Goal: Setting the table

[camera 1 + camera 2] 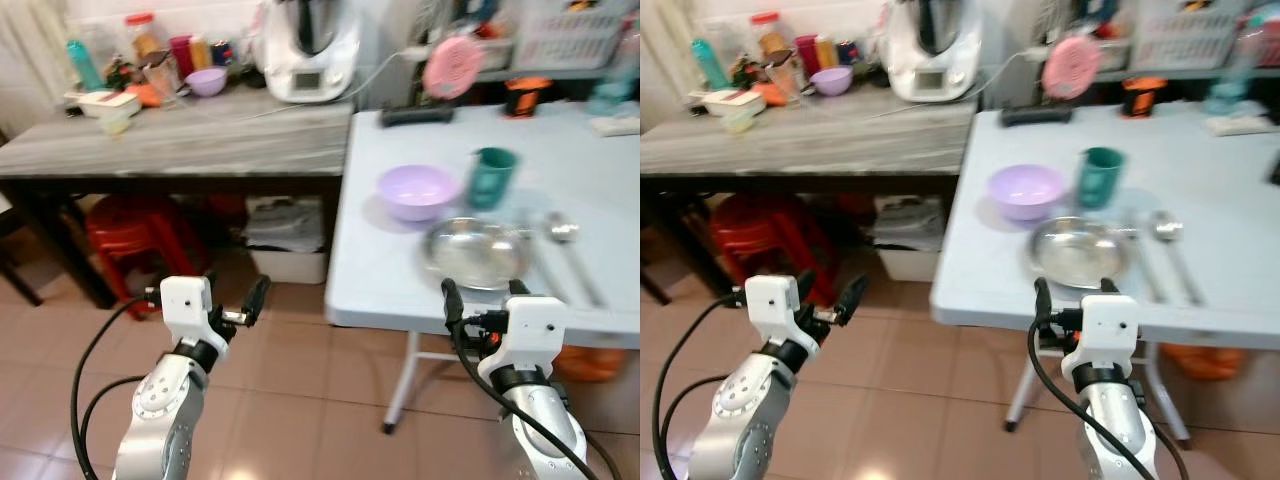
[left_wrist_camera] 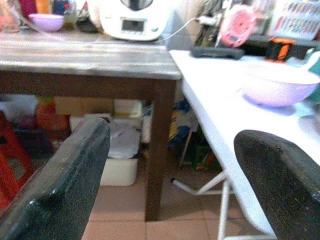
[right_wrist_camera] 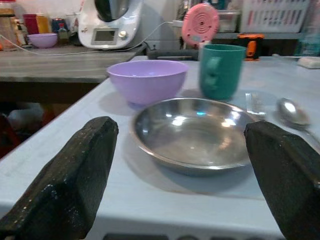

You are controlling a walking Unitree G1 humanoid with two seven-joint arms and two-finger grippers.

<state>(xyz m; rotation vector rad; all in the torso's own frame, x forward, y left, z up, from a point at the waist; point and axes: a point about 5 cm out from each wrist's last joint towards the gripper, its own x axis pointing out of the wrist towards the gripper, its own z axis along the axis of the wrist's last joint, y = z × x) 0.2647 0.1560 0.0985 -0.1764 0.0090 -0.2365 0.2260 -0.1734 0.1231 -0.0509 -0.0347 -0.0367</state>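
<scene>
On the white folding table [image 1: 375, 275] stand a lilac bowl [image 1: 418, 190] and a teal cup [image 1: 492, 176]. Nearer me on the table lies a steel plate [image 1: 477, 253]. A spoon [image 1: 562, 232] and a fork [image 3: 255, 102] lie to the right of the plate. My right gripper [image 1: 484, 292] is open and empty at the table's front edge, just short of the plate [image 3: 192, 132]. My left gripper [image 1: 205, 295] is open and empty over the floor, left of the table, level with the table's corner [image 2: 200, 107].
A grey wooden side table [image 1: 200, 145] on the left carries a white kitchen appliance [image 1: 308, 45], a small lilac bowl [image 1: 207, 80] and jars. Red stools [image 1: 135, 235] and a white box [image 1: 288, 262] sit beneath it. A pink fan [image 1: 452, 65] stands at the back.
</scene>
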